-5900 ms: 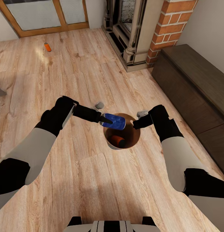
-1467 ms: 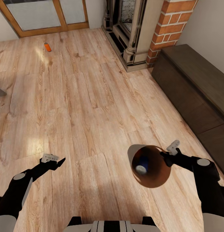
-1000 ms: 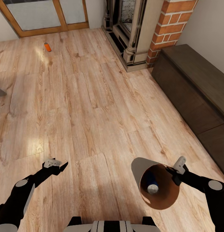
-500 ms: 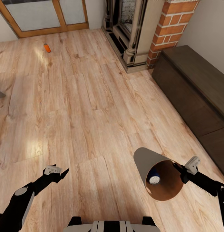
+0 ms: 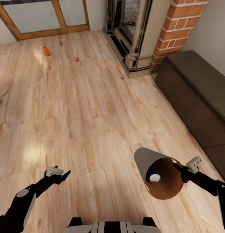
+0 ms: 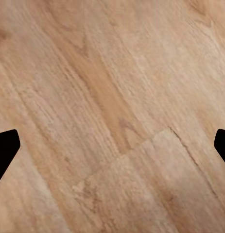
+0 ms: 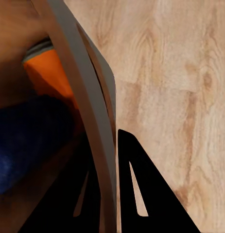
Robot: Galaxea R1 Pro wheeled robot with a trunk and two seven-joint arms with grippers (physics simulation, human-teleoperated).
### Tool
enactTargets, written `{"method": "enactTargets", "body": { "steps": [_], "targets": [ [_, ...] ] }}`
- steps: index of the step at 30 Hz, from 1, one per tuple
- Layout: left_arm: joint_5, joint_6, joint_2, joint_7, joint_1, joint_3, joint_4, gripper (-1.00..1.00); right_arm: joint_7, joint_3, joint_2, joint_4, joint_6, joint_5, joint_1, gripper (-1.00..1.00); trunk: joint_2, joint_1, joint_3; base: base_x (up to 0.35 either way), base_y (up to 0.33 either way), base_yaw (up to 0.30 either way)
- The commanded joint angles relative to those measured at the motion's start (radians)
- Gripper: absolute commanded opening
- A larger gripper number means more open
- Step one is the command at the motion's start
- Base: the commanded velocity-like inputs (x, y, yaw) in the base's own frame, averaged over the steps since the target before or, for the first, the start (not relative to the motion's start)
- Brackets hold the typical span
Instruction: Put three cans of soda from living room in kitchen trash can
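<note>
My right gripper is shut on the rim of the tash can, holding it off the floor and tipped with its mouth toward the camera. A blue can of soda lies inside with its grey top showing. In the right wrist view the tash can wall runs between the fingers, with an orange can of soda and the blue one inside. Another orange can of soda lies on the floor far off near the glass doors. My left gripper hangs open and empty over the planks.
This is the living room. A brick fireplace stands at the back right, with a long dark cabinet along the right wall. Wood-framed glass doors close the far side. Open plank floor lies ahead.
The blue can left my left gripper and now lies in the tash can. My right gripper lifted the tash can off the floor and drew it back right. The view has shifted slightly.
</note>
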Motion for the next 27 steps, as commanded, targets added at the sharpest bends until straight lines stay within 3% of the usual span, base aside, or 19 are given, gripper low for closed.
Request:
{"method": "enactTargets", "body": {
  "steps": [1, 7, 18, 27],
  "targets": [
    [-0.001, 0.000, 0.000, 0.000, 0.000, 0.000, 0.000, 1.00, 0.008, 0.002, 0.003, -0.002, 0.006, -0.013, 0.000, -1.00, 0.000, 0.000, -0.001, 0.327, 0.000, 0.102],
    [-0.003, -0.003, 0.000, 0.000, 0.000, 0.000, 0.001, 1.00, 0.008, 0.004, 0.028, -0.040, 0.013, -0.017, 0.000, -1.00, 0.000, 0.000, -0.007, 0.327, 0.000, 0.146],
    [-0.007, -0.006, -0.002, 0.001, 0.000, 0.000, 0.001, 1.00, 0.009, 0.003, 0.031, -0.044, 0.013, -0.016, 0.000, -1.00, 0.000, 0.000, -0.019, 0.317, 0.012, 0.177],
    [-0.008, -0.003, -0.002, -0.001, 0.000, 0.000, 0.005, 1.00, 0.008, -0.001, 0.031, -0.042, 0.013, -0.016, 0.000, -1.00, 0.000, 0.000, -0.029, 0.284, 0.141, 0.184]
  ]
}}
